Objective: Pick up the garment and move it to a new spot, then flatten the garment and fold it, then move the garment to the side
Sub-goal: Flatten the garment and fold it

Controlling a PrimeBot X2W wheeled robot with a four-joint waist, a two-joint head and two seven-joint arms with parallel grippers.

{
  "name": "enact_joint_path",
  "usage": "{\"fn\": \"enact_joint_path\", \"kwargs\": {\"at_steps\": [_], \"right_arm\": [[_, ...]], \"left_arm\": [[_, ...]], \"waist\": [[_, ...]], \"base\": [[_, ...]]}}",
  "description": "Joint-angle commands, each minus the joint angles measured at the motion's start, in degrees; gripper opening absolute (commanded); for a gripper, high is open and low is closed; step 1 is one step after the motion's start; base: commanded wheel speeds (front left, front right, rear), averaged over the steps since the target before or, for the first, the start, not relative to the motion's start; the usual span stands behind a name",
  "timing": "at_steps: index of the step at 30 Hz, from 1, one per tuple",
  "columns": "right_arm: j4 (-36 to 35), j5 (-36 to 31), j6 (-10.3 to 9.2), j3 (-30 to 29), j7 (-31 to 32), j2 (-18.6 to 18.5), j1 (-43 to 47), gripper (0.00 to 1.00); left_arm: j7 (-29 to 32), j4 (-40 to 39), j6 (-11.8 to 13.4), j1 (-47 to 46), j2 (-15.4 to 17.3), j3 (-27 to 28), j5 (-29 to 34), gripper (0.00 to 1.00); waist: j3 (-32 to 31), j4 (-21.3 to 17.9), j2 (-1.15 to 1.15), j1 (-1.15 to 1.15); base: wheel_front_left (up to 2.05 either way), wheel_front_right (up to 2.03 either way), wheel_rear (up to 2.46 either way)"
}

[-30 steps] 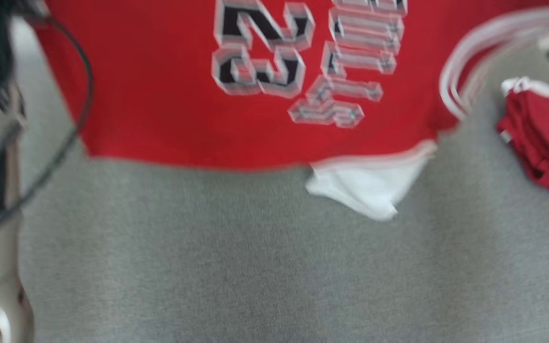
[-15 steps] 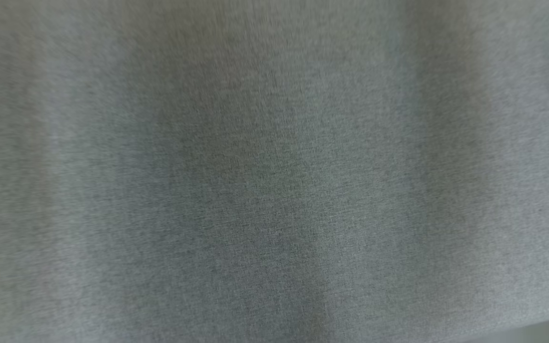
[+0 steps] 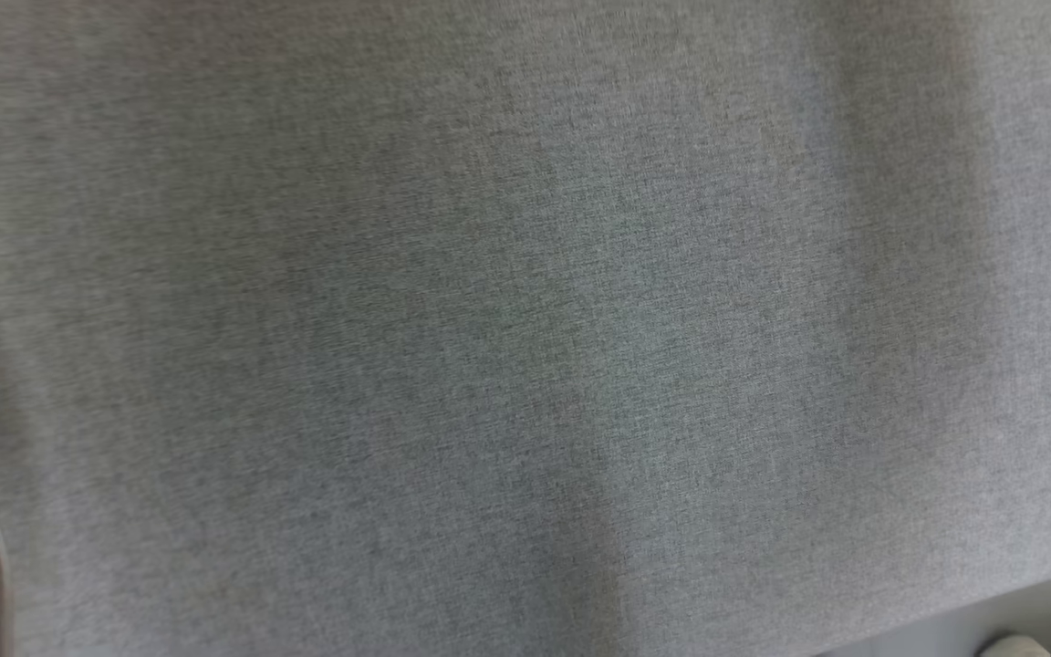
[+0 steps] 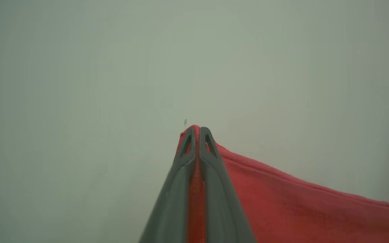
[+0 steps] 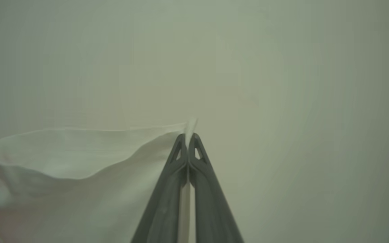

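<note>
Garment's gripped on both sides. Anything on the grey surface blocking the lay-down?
Nothing visible lies on the grey surface in the head view; left gripper and right gripper both pinch the garment directly.

A grey fabric surface lies flat, its edge crossing the lower-right corner.

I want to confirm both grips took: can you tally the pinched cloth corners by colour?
red cloth corner, pinched in the left gripper: 1
white cloth corner, pinched in the right gripper: 1
Total: 2
</note>
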Motion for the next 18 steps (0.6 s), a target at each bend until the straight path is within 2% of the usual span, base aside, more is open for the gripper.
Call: {"fn": "enact_joint_path", "kwargs": {"at_steps": [1, 5, 10, 18], "right_arm": [[-0.4, 1.3, 0.02, 1.0, 0.0, -0.8, 2.4, 0.00], [-0.7, 3.7, 0.02, 4.9, 0.0, -3.0, 7.5, 0.00], [-1.6, 9.0, 0.02, 9.4, 1.2, -7.8, 13.6, 0.00], [-6.3, 21.0, 0.02, 12.9, 12.5, -15.5, 24.5, 0.00]], "left_arm": [[-0.1, -0.3, -0.7, 2.2, 0.6, 0.0, 0.1, 0.00], [0.1, -0.6, -1.5, 6.3, 1.4, -1.2, -1.3, 0.00], [2.8, -2.3, -2.1, 13.5, 2.9, -3.2, -5.3, 0.00], [13.0, -5.7, -2.2, 26.7, 2.6, -6.9, -15.8, 0.00]], "waist": [[0.6, -0.6, -0.01, -0.02], [-0.2, -0.3, -0.01, -0.02], [-2.5, 1.1, -0.01, -0.02], [-8.1, 4.5, -0.01, -0.02]], "base": [[0.00, 0.00, 0.00], [0.00, 0.00, 0.00], [0.00, 0.00, 0.00], [0.00, 0.00, 0.00]]}}
